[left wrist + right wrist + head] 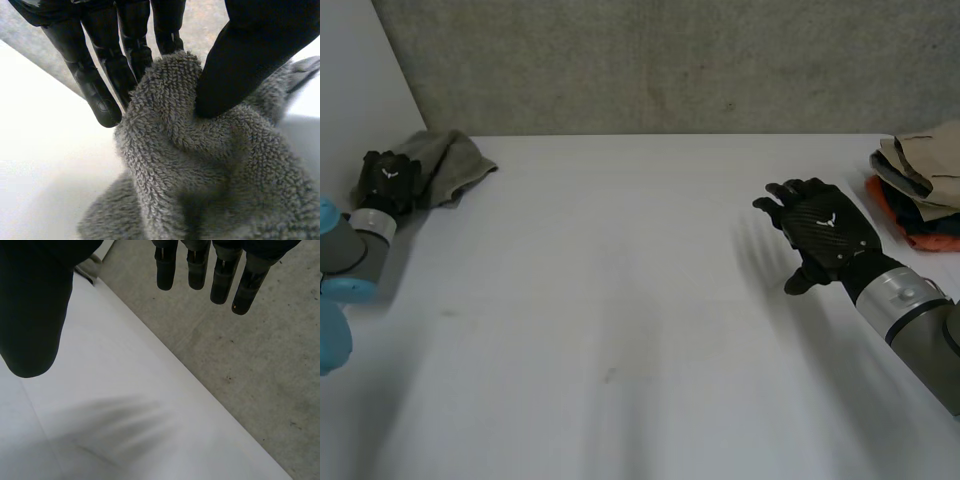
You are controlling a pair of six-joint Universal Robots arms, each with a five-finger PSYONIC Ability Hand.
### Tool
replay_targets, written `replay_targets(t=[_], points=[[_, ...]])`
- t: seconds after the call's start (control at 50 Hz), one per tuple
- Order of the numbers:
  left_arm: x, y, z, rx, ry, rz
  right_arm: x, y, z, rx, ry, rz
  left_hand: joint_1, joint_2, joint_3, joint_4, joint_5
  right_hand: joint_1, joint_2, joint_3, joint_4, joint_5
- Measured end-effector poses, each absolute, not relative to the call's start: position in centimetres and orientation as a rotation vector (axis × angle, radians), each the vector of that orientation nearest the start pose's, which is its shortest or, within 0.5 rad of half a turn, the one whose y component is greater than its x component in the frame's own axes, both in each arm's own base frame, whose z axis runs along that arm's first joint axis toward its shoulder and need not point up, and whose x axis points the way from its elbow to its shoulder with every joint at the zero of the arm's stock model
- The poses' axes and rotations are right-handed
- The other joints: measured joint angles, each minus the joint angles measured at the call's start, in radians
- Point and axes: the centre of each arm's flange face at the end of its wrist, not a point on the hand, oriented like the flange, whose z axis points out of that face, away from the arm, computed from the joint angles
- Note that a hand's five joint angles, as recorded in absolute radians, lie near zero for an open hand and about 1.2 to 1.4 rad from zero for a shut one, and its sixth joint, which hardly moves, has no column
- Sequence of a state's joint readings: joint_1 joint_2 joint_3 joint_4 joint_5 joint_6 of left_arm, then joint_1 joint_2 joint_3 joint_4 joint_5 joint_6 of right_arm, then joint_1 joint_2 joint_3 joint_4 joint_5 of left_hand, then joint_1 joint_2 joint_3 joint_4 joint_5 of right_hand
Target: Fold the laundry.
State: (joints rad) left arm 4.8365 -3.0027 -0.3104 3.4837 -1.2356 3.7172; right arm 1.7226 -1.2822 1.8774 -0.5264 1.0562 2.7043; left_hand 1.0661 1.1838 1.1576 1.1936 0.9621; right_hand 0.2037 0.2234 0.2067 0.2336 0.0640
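A crumpled grey towel [450, 165] lies at the far left corner of the white table [620, 300]. My left hand [388, 183] sits on the towel's near edge. In the left wrist view a fold of the towel [210, 165] is pinched between the thumb [250, 55] and the fingers [100, 85]. My right hand [825, 232] hovers above the table at the right, palm down, with straight fingers [200, 270] and nothing in it.
A stack of folded clothes [925, 180], beige on top with orange and dark pieces below, sits at the table's far right edge. A grey wall [670, 60] runs behind the table.
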Motion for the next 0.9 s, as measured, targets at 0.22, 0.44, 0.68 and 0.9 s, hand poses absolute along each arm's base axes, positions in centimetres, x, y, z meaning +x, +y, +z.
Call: replay_targets(t=[0.22,0.44,0.68,0.9], points=[[-13.1,-51.4,15.8,0.772,1.778,-2.164,22.1,-29.0,17.6,-1.092,1.876,-2.031,0.0,0.001,0.001,0.004,0.0,0.0,0.0,0.0,0.0,0.0],[-25.2,-34.4,21.8,0.872,2.255,-2.441,22.1,-29.2,18.4,-1.091,1.855,-2.065,0.0,0.007,0.023,0.004,0.0,0.0,0.0,0.0,0.0,0.0],[-35.9,-16.5,22.2,1.346,2.83,-2.542,21.6,-29.3,18.9,-1.079,1.875,-2.066,-0.284,-0.267,-0.223,-0.248,-0.249,0.0,0.0,0.0,0.0,0.0],[-35.5,-20.1,22.7,1.146,2.645,-2.582,21.4,-28.8,19.5,-1.067,1.963,-1.95,-0.875,-0.98,-0.948,-0.99,-0.918,0.0,0.0,0.0,0.0,0.0]])
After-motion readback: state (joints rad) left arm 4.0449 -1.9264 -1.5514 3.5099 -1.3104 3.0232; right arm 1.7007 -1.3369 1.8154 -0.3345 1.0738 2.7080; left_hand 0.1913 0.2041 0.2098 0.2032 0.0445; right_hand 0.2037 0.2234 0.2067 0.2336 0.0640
